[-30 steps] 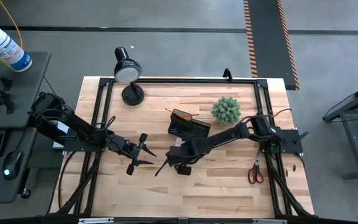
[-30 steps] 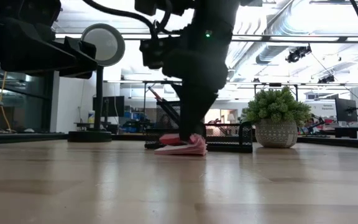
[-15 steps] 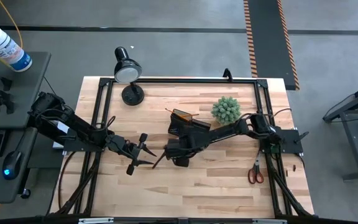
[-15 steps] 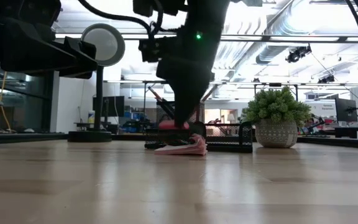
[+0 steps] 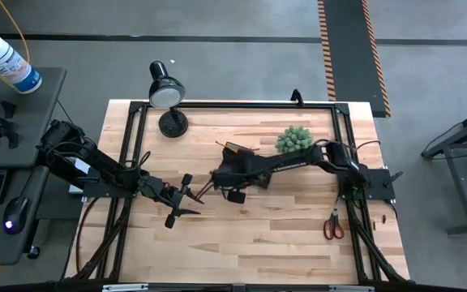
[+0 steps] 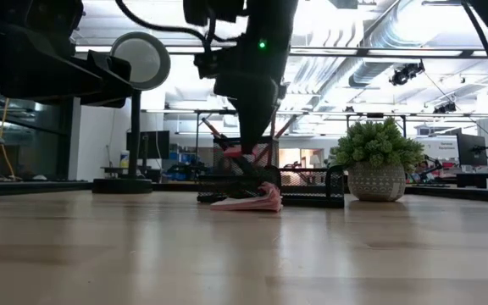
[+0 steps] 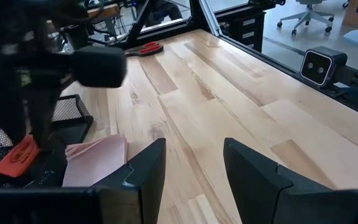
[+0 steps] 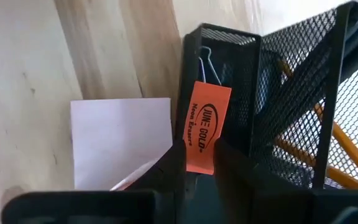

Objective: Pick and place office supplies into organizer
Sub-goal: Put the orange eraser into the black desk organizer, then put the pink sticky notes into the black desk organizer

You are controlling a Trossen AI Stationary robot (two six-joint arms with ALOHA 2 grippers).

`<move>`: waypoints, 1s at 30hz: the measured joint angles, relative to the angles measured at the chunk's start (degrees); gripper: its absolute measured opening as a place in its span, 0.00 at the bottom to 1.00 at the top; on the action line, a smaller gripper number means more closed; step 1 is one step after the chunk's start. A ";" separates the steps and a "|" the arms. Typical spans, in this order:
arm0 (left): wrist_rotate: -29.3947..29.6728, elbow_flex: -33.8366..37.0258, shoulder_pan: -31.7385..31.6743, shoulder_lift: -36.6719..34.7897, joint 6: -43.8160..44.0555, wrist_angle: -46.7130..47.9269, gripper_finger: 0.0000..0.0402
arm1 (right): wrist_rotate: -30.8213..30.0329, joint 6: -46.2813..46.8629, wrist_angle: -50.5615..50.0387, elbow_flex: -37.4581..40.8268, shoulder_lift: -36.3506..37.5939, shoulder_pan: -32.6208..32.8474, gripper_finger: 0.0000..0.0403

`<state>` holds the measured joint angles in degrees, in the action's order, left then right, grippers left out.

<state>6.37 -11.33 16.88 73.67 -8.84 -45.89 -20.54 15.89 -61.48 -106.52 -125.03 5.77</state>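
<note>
My right hand (image 8: 196, 163) is clamped on a small orange eraser (image 8: 207, 127) with printed lettering, and the whole move turns on how that eraser sits relative to the organizer (image 5: 246, 162). In the right wrist view the eraser sticks straight out from between my fingers, its long axis in line with them, and its far end sits over the rim of a narrow mesh compartment of the organizer where a binder clip (image 8: 209, 62) already lies. So the slot is directly ahead of the eraser, not off to a side. I judge that I only need to ease down along the eraser's own length and let go. The taller mesh section just beside that slot holds pencils (image 8: 328, 134) leaning at a slant, and I want to keep clear of it. The pink sticky-note pad (image 8: 120, 140) lies flat on the surface (image 5: 282, 231), touching or nearly touching the organizer's front wall, right under my wrist. The red-handled scissors (image 5: 332, 225) lie well apart, near the right edge. My left hand (image 7: 194, 165) waits with its fingers apart, well above the surface; it is farther from the organizer than my right hand, so this placement belongs to the right arm.
</note>
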 joint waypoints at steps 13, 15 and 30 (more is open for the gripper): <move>-0.11 0.00 0.00 0.00 -0.02 -0.02 0.37 | 3.59 -1.08 -1.06 0.00 0.00 -3.90 0.17; -0.11 0.00 0.00 0.00 -0.02 -0.04 0.37 | 3.59 -1.04 -1.06 0.00 0.00 -3.92 0.17; 0.26 0.00 0.00 0.00 -0.11 -0.30 0.37 | 4.33 -1.84 -0.80 0.00 0.00 -3.73 0.35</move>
<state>6.63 -11.33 16.88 73.67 -8.95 -46.18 -16.21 14.05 -62.28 -106.52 -125.03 2.04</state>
